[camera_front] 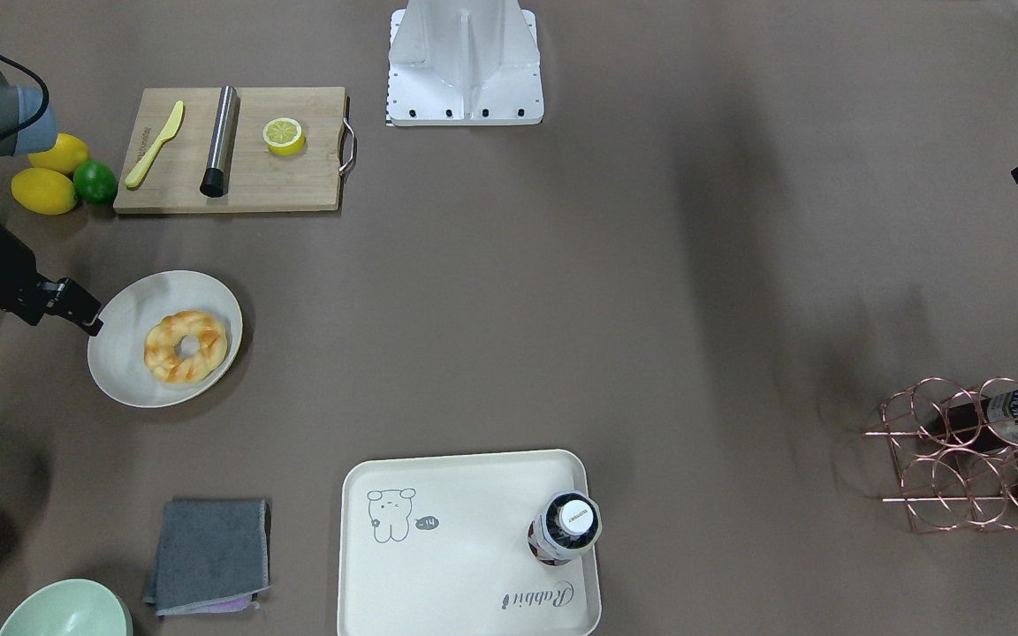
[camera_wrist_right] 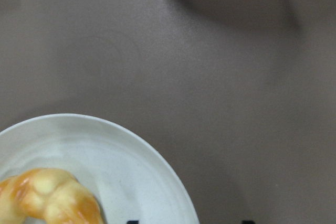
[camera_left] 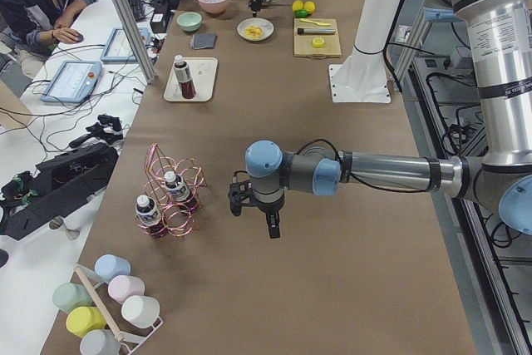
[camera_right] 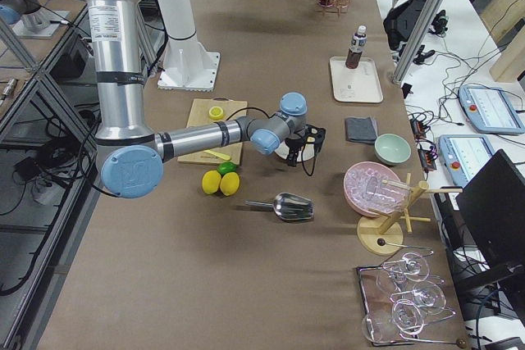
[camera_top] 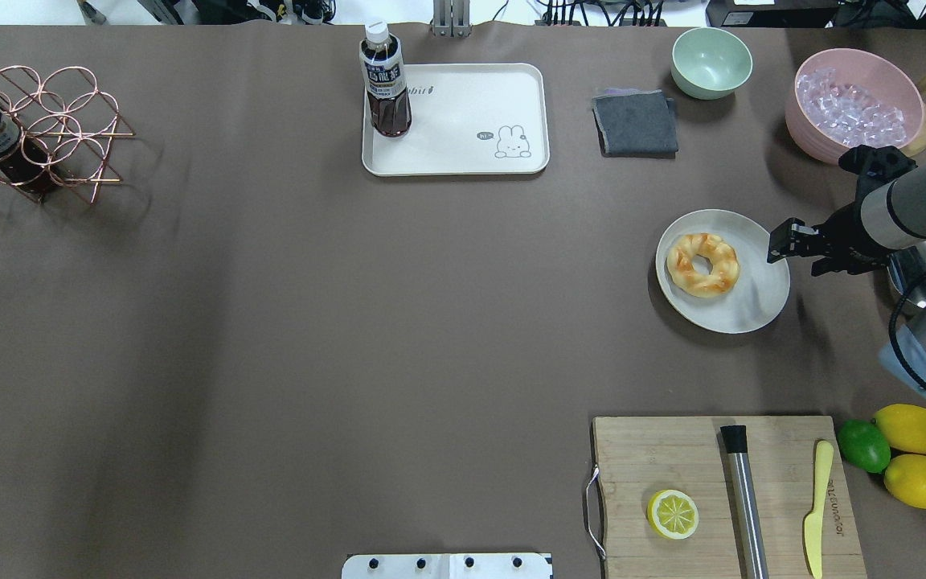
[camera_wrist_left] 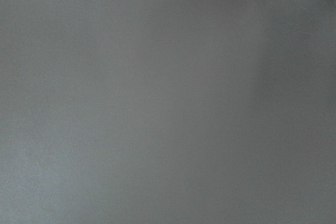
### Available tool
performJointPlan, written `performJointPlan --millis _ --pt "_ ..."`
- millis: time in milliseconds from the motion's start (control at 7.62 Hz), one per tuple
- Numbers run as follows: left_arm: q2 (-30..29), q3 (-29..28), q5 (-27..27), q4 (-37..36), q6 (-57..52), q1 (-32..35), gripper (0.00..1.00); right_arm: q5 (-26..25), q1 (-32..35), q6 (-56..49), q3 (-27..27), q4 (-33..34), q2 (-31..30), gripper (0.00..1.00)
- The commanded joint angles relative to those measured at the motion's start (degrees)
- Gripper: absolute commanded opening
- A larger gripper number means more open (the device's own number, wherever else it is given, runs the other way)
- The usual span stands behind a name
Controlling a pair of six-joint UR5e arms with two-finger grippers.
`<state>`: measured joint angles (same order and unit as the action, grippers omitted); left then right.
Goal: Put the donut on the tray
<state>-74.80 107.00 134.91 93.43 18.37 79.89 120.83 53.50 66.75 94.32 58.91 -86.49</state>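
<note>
Overhead exterior shows the donut point(camera_top: 702, 264) lying flat on the round plate point(camera_top: 756, 312), on the robot's rt half of the table point(camera_top: 310, 338); nothing grips it, so I'd put the task at the approach stage, pickup not yet done; the right gripper point(camera_top: 778, 241) hovers just beside the plate's rim, pointed at the donut, prob. because that arm is the near one; its jaws stand wide apart, as the rt wrist view has two dark fingertips point(camera_wrist_right: 132, 222) spread across the bottom edge w/ plate and a bit of donut at lower left; wide spread makes sense for taking the ring across its body; how high it sits above the plate I can't judge well, views being steep or small; the tray point(camera_top: 463, 129) lies at the far edge near mid-table, well apart from the plate, so a long carry away from the robot is needed; a bottle point(camera_top: 385, 80) stands upright in one corner of the tray, leaving the middle and the cartoon drawing point(camera_top: 511, 143) end bare; best drop spot is that bare part, away from the bottle, to avoid tipping it; the left gripper point(camera_left: 254, 209) hangs over the table near the wine rack point(camera_left: 170, 197), well apart from donut and tray, likely parked out of the way; its jaws are spread wide open.
</note>
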Motion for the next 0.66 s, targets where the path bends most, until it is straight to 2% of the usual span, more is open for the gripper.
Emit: performJointPlan --millis 0,394,525 --pt "-0.09 0.05 0.00 0.00 0.00 0.00 0.98 -1.12 -2.17 2.42 -0.10 -0.46 0.44 0.61" --pt "-0.09 -0.04 0.00 0.00 0.00 -0.70 0.98 -2.17 -3.40 2.51 -0.10 -0.55 -0.43 0.60" --pt "-0.17 -0.04 0.00 0.00 0.09 -0.79 0.98 -2.61 -3.67 2.42 -0.10 -0.55 -0.52 0.56"
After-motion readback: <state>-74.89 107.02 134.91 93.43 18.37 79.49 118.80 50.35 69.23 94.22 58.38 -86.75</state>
